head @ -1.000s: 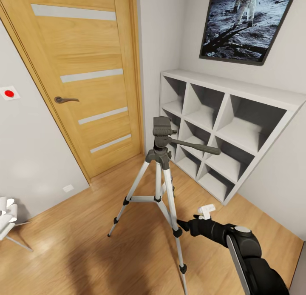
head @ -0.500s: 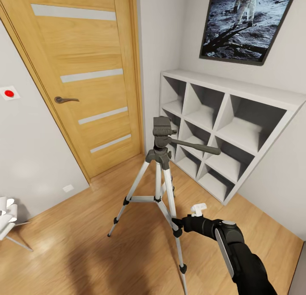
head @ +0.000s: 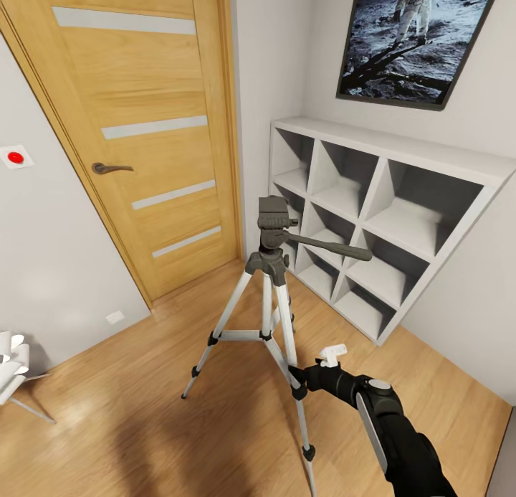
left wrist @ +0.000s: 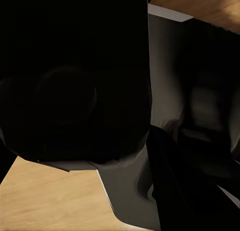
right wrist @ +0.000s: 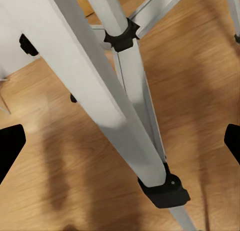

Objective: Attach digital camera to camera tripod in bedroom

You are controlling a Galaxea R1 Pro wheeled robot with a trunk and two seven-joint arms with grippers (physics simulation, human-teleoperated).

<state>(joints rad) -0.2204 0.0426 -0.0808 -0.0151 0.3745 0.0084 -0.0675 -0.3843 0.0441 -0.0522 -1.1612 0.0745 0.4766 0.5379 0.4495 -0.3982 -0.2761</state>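
The camera tripod [head: 274,267] stands on the wood floor of the bedroom, with silver legs, black joints and a dark grey head [head: 276,221] with a long pan handle. My right gripper [head: 301,379] is low at the tripod's front leg, just above a black leg joint. In the right wrist view the silver leg [right wrist: 125,91] runs between my open right gripper [right wrist: 120,141], whose black fingertips [right wrist: 10,151] sit at the frame's edges, apart from the leg. The digital camera is out of view. The left wrist view holds close dark shapes [left wrist: 75,91] that I cannot identify.
A wooden door [head: 143,124] is shut behind the tripod on the left. White cube shelves [head: 380,217] line the right wall under an astronaut poster [head: 416,31]. A white wall plate with a red dot [head: 14,156] and a white chair [head: 11,368] are at far left.
My right arm has slid left and a little closer to the tripod's front leg. The tripod and the camera view have not moved.
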